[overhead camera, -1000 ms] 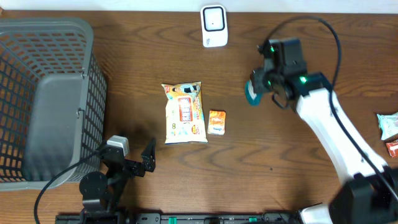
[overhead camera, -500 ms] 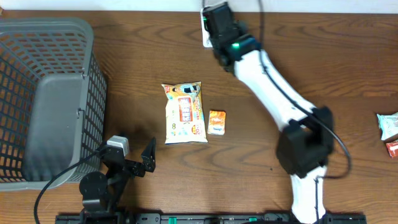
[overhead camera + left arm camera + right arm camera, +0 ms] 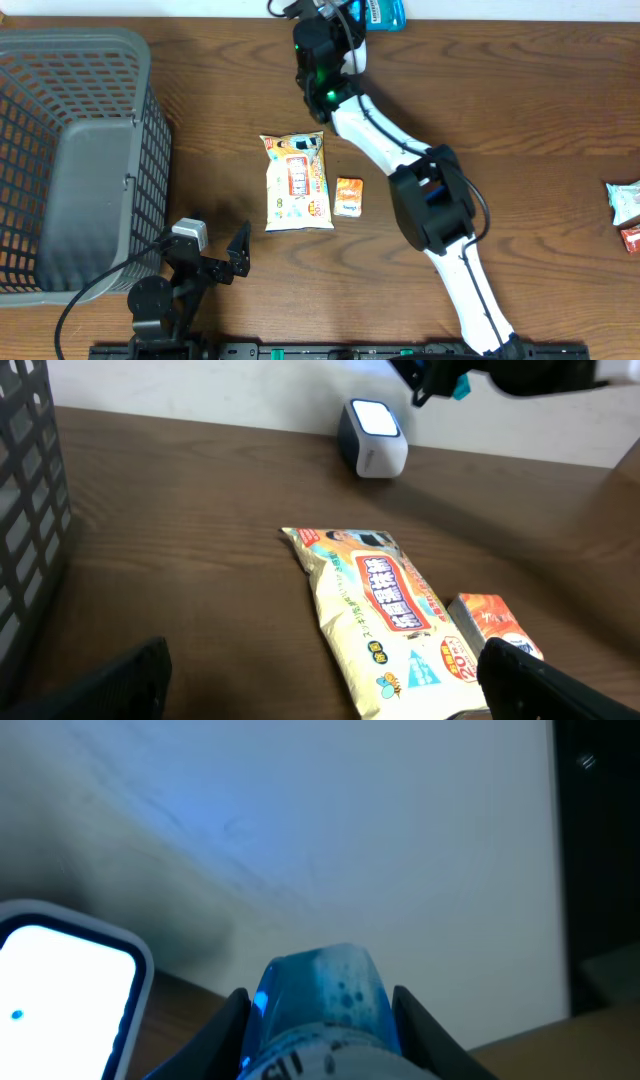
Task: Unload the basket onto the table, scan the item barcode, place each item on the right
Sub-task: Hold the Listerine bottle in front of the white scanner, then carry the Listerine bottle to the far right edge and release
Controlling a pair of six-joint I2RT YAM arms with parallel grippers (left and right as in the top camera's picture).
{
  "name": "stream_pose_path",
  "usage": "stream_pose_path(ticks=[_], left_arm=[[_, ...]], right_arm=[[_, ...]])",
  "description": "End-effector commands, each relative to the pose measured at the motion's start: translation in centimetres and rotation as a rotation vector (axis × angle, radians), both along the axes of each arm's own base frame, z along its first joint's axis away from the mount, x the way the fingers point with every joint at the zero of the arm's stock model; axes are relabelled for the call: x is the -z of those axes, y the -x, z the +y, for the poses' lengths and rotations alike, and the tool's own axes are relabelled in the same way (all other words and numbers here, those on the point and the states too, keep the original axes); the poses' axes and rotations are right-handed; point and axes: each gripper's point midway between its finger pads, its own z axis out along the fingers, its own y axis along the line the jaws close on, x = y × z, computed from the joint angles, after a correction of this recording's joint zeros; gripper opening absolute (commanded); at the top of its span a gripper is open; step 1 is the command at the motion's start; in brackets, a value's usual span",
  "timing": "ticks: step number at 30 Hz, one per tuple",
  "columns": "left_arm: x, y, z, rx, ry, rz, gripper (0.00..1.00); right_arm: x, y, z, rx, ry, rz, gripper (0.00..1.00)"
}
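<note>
My right gripper is shut on a blue item with a white printed label, raised at the table's back edge. Overhead, the blue item pokes out to the right of the right gripper. The white scanner stands upright just below and left of it, its lit face glowing at the left of the right wrist view. Overhead, the arm covers the scanner. My left gripper rests open at the front left, nothing between its fingers.
A cream snack pouch and a small orange packet lie mid-table. A grey mesh basket fills the left side. Two more packets sit at the right edge. The right arm stretches diagonally across the table.
The right arm swung from right of centre to the back edge over the scanner, carrying the blue item. The left arm stayed still.
</note>
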Motion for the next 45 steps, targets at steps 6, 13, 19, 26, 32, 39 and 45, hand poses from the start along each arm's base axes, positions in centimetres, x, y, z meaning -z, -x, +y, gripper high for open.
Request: stream_pose_path(ticks=[6,13,19,26,32,39,45], left_arm=[[1.2,0.0,0.1,-0.007,0.006,0.033,0.98],[1.2,0.0,0.1,-0.007,0.006,0.033,0.98],[1.2,0.0,0.1,-0.007,0.006,0.033,0.98],[1.2,0.0,0.1,-0.007,0.006,0.033,0.98],[1.2,0.0,0.1,-0.007,0.006,0.033,0.98],[1.2,0.0,0.1,-0.007,0.006,0.033,0.98],[1.2,0.0,0.1,-0.007,0.006,0.033,0.98]], right_arm=[[0.4,-0.9,3.4,-0.068,0.116,0.009,0.24],[-0.2,-1.4,5.0,-0.127,0.077,-0.025,0.24],[-0.1,-1.0,6.6,-0.176,0.020,-0.045,0.24],[0.1,-0.5,6.7,-0.150,-0.052,-0.063,0.24],[-0.9,0.2,3.7,0.017,0.011,-0.072,0.23],[-2.4,0.9,-2.0,0.246,0.050,-0.051,0.23],[-3.0,1.5,-9.6,0.504,0.052,-0.028,0.21]])
